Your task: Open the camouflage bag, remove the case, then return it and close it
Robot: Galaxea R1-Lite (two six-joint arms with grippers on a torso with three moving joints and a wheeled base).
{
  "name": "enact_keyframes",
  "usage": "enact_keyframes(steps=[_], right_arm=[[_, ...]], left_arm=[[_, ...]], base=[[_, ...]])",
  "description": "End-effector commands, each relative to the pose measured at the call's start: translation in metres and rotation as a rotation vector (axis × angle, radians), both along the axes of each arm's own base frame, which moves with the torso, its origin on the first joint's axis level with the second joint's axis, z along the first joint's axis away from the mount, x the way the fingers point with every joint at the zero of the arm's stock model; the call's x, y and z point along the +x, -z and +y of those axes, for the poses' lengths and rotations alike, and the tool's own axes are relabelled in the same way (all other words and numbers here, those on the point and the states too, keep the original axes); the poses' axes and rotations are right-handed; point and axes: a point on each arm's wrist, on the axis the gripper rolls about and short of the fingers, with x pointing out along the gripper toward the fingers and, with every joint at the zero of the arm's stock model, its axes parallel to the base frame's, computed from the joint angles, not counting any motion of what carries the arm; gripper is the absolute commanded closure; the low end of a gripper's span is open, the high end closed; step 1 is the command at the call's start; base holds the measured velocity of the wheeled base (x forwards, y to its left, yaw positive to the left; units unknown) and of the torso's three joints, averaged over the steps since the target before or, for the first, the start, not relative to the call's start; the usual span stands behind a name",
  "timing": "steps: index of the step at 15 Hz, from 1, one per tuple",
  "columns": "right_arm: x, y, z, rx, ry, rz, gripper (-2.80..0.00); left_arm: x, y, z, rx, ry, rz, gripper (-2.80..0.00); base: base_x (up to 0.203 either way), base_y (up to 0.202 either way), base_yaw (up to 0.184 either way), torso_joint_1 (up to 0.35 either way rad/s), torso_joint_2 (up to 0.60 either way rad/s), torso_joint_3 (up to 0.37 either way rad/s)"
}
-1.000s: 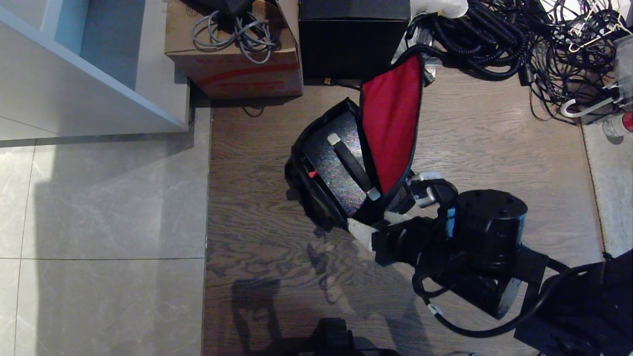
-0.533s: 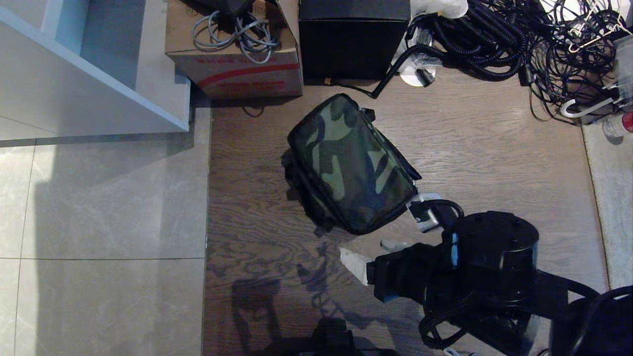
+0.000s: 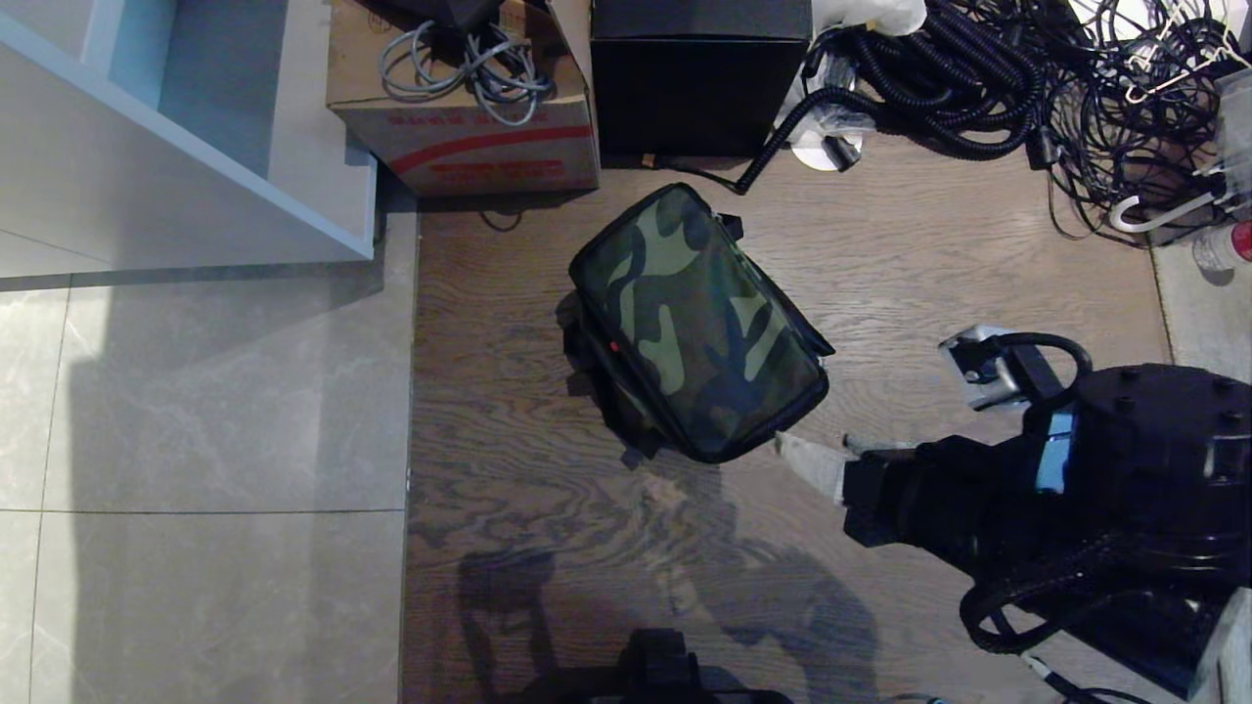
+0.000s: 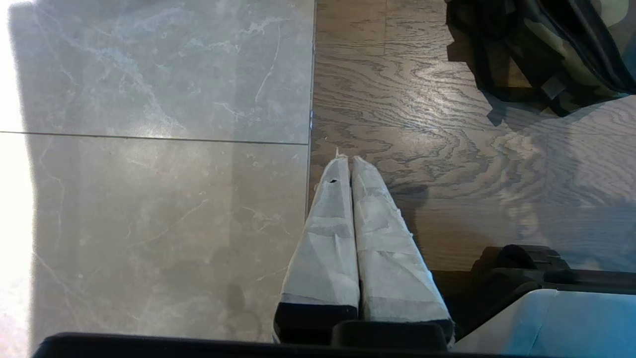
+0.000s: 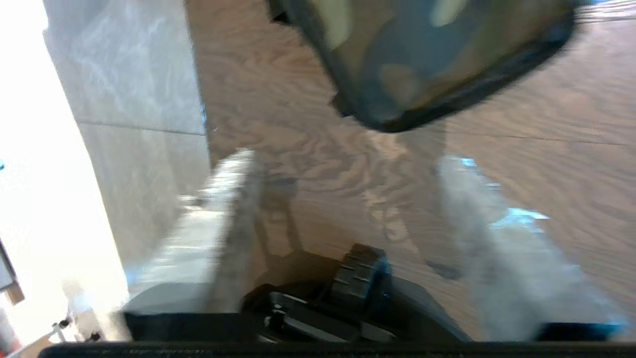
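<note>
A floor of brown wood-grain planks point(image 3: 929, 254) is seen from above, bordered at nine o'clock by grey stone tiles point(image 3: 196, 420) and a pale shelf unit point(image 3: 176, 147). Along the twelve o'clock edge a brown cardboard box point(image 3: 469, 117) holding grey cables, a plain black cube box point(image 3: 699, 78) and, toward one o'clock, a tangle of black cables point(image 3: 978, 88) are lined up. The camouflage bag point(image 3: 699, 318) is set on the planks near the middle of the head view, its green camouflage lid lying flat over the body; a small red spot is visible at its nine o'clock side. The case cannot be seen in any view. The right gripper point(image 3: 827, 455) is placed at four o'clock from the bag, just beside its lower corner, and no contact with the bag can be made out; in the right wrist view its two pale wrapped fingers point(image 5: 228, 209) are spread well apart with only bare floor between them, and nothing is held. In the left wrist view the left gripper point(image 4: 350, 161) is held high over the seam between tiles and planks, its wrapped fingers pressed together on nothing, with the bag well apart at one o'clock.
</note>
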Motion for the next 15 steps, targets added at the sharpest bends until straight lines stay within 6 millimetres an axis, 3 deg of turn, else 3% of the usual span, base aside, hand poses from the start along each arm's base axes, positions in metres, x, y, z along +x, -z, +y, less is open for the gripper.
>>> enact_keyframes(steps=[1,4,6,8,10,15], right_arm=[[-0.017,-0.017,-0.022,0.027,0.022,-0.028,0.0],[-0.046,-0.029,-0.062,-0.001,0.074,-0.005,0.0],[-0.069,-0.025,-0.097,-0.093,0.154,0.019,0.0],[-0.095,-0.008,-0.129,-0.2,0.244,0.019,0.0],[-0.122,0.016,-0.147,-0.254,0.273,0.006,0.0],[-0.167,0.076,-0.161,-0.317,0.267,-0.082,0.0]], left_arm=[[0.0,0.0,0.0,0.0,0.0,0.0,0.0],[0.0,0.0,0.0,0.0,0.0,-0.001,0.0],[0.0,0.0,0.0,0.0,0.0,-0.001,0.0],[0.0,0.0,0.0,0.0,0.0,-0.001,0.0],[0.0,0.0,0.0,0.0,0.0,-0.001,0.0],[0.0,0.0,0.0,0.0,0.0,0.0,0.0]], base=[[0.0,0.0,0.0,0.0,0.0,0.0],[0.0,0.0,0.0,0.0,0.0,0.0],[0.0,0.0,0.0,0.0,0.0,0.0],[0.0,0.0,0.0,0.0,0.0,0.0],[0.0,0.0,0.0,0.0,0.0,0.0],[0.0,0.0,0.0,0.0,0.0,0.0]])
